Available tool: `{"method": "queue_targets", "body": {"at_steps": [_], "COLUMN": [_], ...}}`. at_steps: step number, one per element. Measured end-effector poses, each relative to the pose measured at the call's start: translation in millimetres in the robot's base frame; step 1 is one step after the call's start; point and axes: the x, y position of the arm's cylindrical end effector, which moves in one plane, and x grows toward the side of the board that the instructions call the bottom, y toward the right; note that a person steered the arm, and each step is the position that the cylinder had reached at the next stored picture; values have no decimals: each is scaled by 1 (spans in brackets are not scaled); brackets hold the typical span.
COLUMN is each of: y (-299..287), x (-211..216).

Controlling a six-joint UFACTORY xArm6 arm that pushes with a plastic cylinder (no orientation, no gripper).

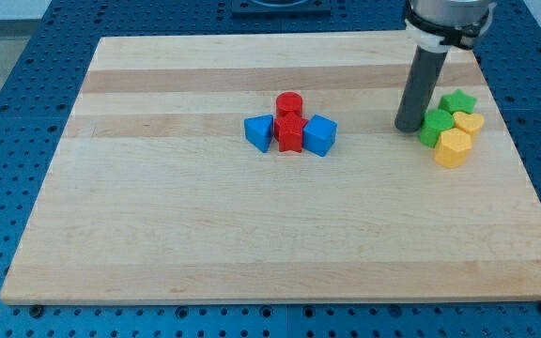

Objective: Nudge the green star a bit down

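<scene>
Four blocks huddle at the bench's [158,235] right side: the green star [458,100] at the back, a green block [435,127], a yellow heart [470,123] and a yellow block [454,148]. My tip [408,127] sits just left of the green block. I have no fingers.

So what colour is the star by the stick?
Green: the green star, in the camera view, right of my tip.
</scene>
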Motion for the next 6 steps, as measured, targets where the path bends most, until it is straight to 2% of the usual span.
{"method": "queue_targets", "body": {"at_steps": [1, 3, 4, 6], "y": [-5, -20, -7, 60], "x": [-2, -46, -70, -76]}}
